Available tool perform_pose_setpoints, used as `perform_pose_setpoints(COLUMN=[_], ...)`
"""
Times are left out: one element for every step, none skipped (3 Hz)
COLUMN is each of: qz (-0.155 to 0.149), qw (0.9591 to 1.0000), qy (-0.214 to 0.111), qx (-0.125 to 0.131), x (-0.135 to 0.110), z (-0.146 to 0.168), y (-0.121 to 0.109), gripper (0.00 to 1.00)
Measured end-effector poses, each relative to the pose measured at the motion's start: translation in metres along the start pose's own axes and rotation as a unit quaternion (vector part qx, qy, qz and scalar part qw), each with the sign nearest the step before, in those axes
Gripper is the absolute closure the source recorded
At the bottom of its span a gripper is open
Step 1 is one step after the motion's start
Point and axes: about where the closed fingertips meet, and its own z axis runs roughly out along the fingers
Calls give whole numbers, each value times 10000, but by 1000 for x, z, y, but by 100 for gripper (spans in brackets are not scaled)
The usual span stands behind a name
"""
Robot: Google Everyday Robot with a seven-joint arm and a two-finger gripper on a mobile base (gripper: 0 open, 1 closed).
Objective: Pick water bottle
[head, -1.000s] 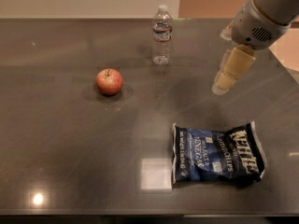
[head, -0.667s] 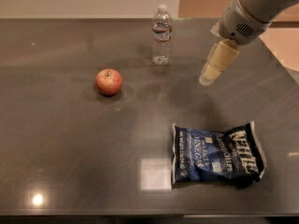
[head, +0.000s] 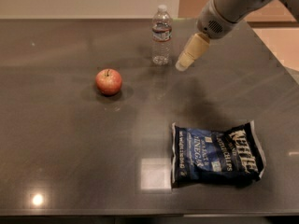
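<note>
Grey arm (head: 227,10) slanting down — gripper (head: 180,65) just beside upright water bottle (head: 161,35), apart

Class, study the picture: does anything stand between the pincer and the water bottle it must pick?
Nothing visible does. The pincer hangs just right of the water bottle, an open gap between them. The apple sits off to the bottle's left; the chip bag lies nearer the camera.

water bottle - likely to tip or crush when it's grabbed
The water bottle stands tall and narrow, so a sideways nudge would probably tip it. Its clear ribbed wall may flex under a squeeze. The end effector hovers just right of it, apart.
</note>
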Motion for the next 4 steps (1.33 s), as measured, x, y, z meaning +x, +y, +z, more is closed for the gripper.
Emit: perform_pose_setpoints(qz=[352,627,724,779], qw=[9991,9972,9947,9906], qy=[-214,-398,-695,-1062], qx=[73,63,210,373], x=[-17,-33,-47,-62], z=[26,48,60,69], y=[-25,-45,-56,-65], gripper=[0,0,0,0])
